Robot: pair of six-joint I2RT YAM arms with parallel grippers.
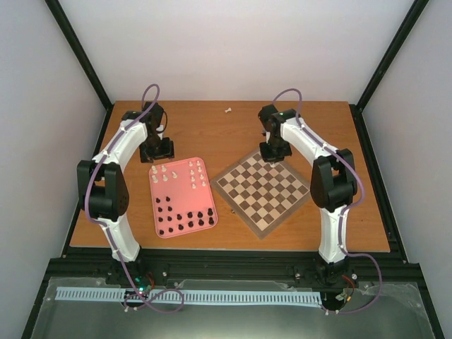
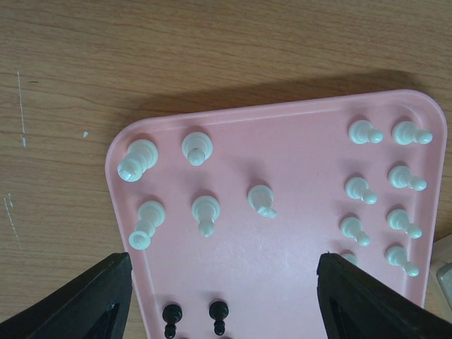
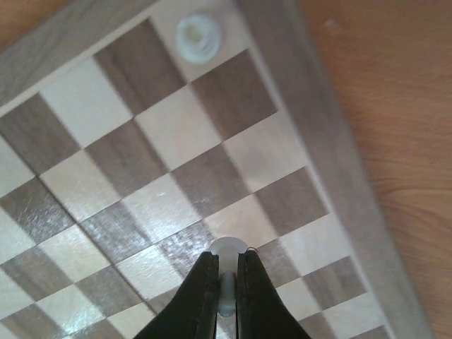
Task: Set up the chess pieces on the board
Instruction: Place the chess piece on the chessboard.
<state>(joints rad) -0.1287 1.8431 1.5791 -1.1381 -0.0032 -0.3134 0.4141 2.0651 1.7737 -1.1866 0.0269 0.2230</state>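
Hidden, right wrist view: the right gripper (image 3: 227, 272) covers most of the held white piece (image 3: 227, 247). Only a rounded end past the fingertips and a sliver in the slot show, so its kind, and which end leads, cannot be told.
Hidden, left wrist view: one of the white pieces (image 2: 206, 212) sits half behind a finger at the lower right. Two black pieces (image 2: 171, 318) are cut off by the bottom edge.
Hard to make out: a stray white piece (image 1: 228, 109) near the far edge of the table (image 1: 212, 134) is tiny. It seems to lie on its side, long axis left to right.
Right gripper fingers: pressed in from both sides, pinching the held white piece.
Left gripper fingers: the left gripper (image 2: 224, 282) is spread wide with nothing between its fingers, above the far end of the pink tray (image 1: 181, 197).
Held piece, axis: it runs along the fingers, over the chessboard (image 1: 263, 191) near its far corner.
Chessboard: turned cornerwise to the arms, one corner pointing at the table's far side.
Corner piece (image 3: 198, 35): white, upright on the pale corner square. It is seen straight down, so only its round top shows.
Tray pieces: upright, white in the far half, black in the near half. The tray lies just left of the board.
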